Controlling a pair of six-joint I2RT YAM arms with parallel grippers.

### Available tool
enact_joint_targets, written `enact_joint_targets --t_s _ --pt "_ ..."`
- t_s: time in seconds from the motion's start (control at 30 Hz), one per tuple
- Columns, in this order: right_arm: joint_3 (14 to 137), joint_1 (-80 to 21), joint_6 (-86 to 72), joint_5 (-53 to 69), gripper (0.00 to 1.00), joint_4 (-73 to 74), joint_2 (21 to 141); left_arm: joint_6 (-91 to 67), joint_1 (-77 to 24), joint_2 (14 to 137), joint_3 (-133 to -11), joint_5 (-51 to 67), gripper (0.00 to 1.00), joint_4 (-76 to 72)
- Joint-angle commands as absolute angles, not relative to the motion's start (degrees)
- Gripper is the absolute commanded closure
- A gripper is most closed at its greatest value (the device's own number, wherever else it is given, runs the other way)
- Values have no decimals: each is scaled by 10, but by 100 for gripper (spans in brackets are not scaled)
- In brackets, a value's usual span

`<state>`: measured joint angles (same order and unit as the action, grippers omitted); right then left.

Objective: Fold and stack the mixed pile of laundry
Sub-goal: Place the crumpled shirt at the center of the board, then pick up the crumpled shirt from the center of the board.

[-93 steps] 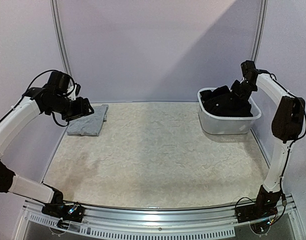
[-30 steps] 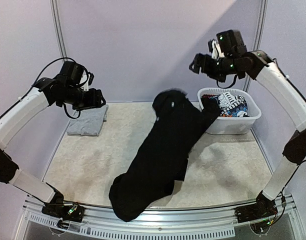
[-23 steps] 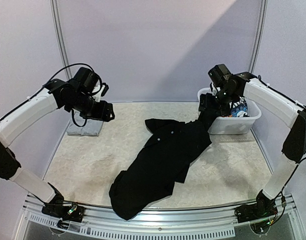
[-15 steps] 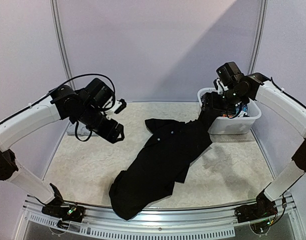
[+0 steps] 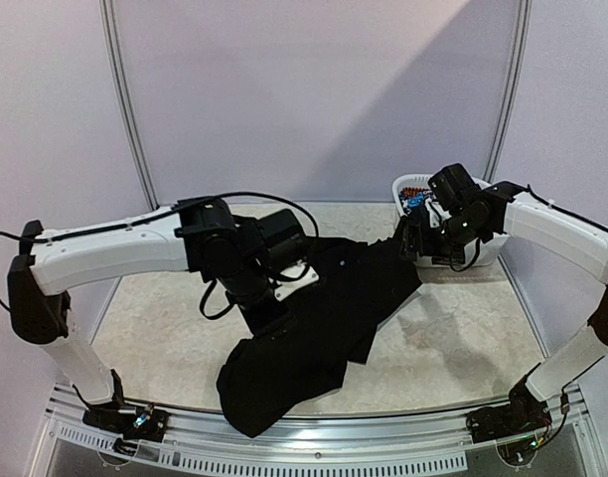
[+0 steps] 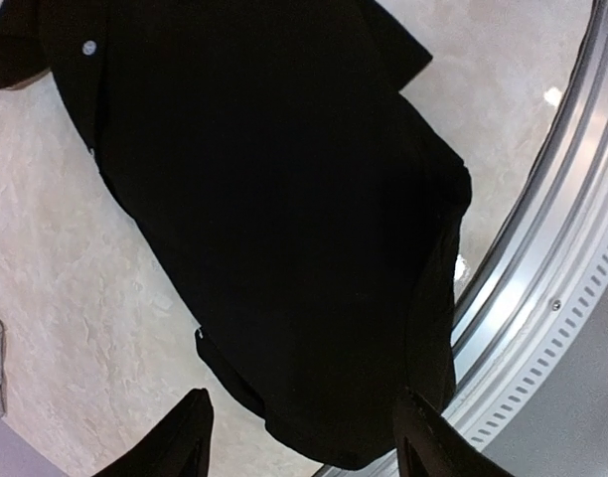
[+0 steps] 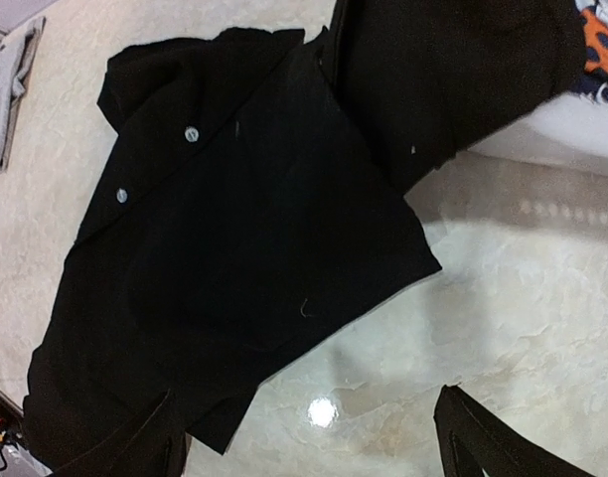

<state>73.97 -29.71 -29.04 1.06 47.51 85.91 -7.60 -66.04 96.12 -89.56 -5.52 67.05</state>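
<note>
The large black long-sleeved garment [image 5: 334, 308] lies spread slantwise over the table, its hem near the front rail and one end up against the basket. My left gripper [image 6: 304, 442] hangs open above the hem of the black garment [image 6: 274, 199], nothing between its fingers. My right gripper [image 7: 319, 442] is open too, over bare table beside the black garment's [image 7: 234, 248] edge, near the basket. A printed piece [image 7: 602, 50] lies in the basket. The grey top [image 7: 11, 79] lies folded at the far left. From above, the left gripper [image 5: 267, 313] sits mid-table and the right gripper [image 5: 411, 241] by the basket.
The white plastic basket [image 5: 400, 186] stands at the back right, mostly behind my right arm; its rim [image 7: 542, 139] shows in the right wrist view. The metal front rail [image 6: 542, 298] runs close to the garment's hem. Walls close in the back and sides.
The black garment dropped from the air and settled flat. My left arm swung from the back left to the middle, over the garment. The right gripper came down beside the basket.
</note>
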Motion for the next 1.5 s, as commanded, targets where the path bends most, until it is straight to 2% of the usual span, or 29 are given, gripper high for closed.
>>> enact_joint_targets --t_s 0.0,0.33,0.6,0.77,1.1,1.3,1.4,1.47 --pt "663 -287 -291 53 13 395 831 -84 -686 1006 -894 -88 37 676" --pt "534 -216 -333 129 23 219 864 -103 -747 1038 -895 -82 41 666" --pt "492 -199 -323 169 23 113 917 -95 -775 1062 -887 -71 42 648" --pt "471 -185 -329 181 27 54 937 -108 -779 1105 -891 -90 46 629" --pt "452 -176 -333 211 35 -47 970 -120 -805 1159 -891 -90 48 594" --pt "450 -174 -338 230 54 -70 970 -134 -816 1158 -877 -107 51 579" --pt "449 -174 -338 238 69 -67 962 -135 -824 1166 -874 -126 49 574" --pt "450 -174 -336 240 83 -60 957 -136 -827 1172 -870 -139 49 567"
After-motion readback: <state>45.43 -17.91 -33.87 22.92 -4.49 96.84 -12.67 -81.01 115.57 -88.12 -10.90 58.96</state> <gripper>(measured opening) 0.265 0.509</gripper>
